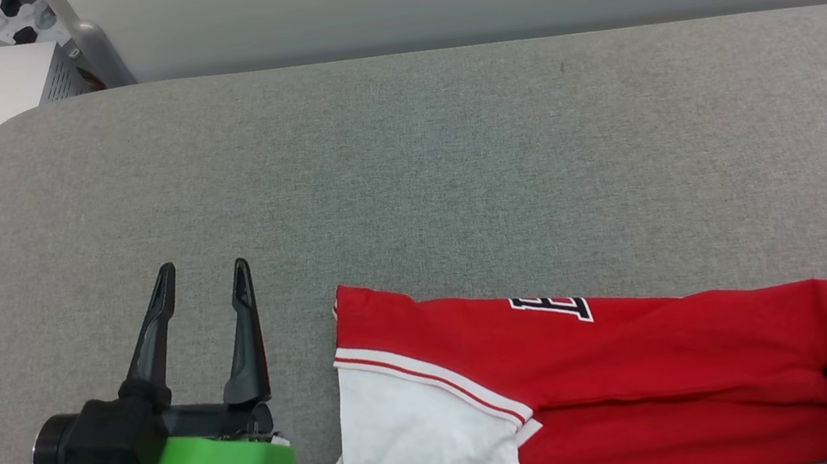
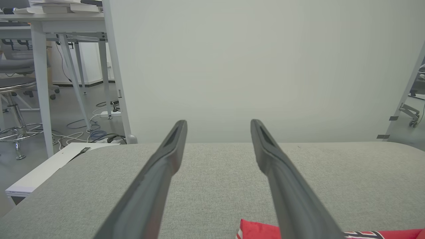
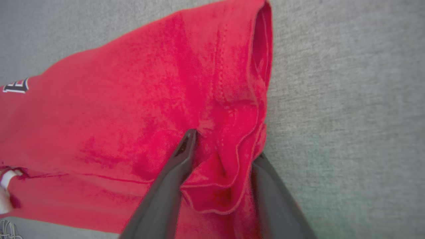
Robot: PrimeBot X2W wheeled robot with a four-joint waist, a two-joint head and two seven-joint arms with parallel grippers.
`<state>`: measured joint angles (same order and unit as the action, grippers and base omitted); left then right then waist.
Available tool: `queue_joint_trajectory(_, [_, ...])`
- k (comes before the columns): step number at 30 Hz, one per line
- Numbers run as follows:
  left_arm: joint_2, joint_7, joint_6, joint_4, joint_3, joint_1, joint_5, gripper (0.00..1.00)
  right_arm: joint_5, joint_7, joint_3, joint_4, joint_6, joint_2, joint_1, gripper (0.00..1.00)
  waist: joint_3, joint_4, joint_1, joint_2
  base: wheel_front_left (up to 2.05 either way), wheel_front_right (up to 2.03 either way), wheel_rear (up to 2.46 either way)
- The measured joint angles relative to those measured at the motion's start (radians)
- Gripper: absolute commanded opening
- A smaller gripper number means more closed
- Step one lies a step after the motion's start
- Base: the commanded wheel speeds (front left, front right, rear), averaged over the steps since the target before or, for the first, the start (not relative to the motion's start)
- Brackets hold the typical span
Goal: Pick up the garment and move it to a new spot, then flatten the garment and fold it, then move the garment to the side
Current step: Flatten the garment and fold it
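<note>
Though astride garment point(image 1: 648, 348) hem, right end effector point(image 3: 224, 146): grip unclear; left end effector point(image 1: 204, 269): agape.

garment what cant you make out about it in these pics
The print: head view, folded cloth hides all but a letter fragment.
Most of the garment: left wrist view, cut off by the bottom edge.
The right gripper: right wrist view, bunched cloth hides one fingertip; grip unclear.

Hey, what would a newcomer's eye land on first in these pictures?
The red garment lies folded at the near right of the grey table, its white sleeve toward the left. The right gripper straddles a bunched fold at the garment's right end, and the left gripper sits open beside it.
</note>
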<state>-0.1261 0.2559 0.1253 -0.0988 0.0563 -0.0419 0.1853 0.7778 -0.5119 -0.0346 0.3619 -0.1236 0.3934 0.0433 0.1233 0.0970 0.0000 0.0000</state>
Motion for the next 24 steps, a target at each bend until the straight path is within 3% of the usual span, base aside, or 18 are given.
queue_joint_trajectory(9, [-0.003, 0.000, 0.003, 0.004, 0.002, 0.000, 0.008, 1.00, -0.017, 0.080, 0.021, 0.036, -0.012, 0.034, 0.007, 0.00, 0.006, -0.009, 0.0000, 0.0000, 0.00, 0.00, 0.00])
queue_joint_trajectory(19, [-0.004, 0.000, 0.003, 0.020, 0.008, 0.000, 0.018, 1.00, -0.143, 0.135, 0.177, 0.126, -0.016, 0.106, 0.042, 0.00, 0.003, -0.013, 0.0000, 0.0000, 0.00, 0.00, 0.00])
queue_joint_trajectory(24, [-0.003, 0.000, 0.003, 0.026, 0.010, 0.001, 0.024, 1.00, -0.174, 0.121, 0.214, 0.118, -0.015, 0.091, 0.040, 0.00, -0.014, -0.014, 0.0000, 0.0000, 0.00, 0.00, 0.00])
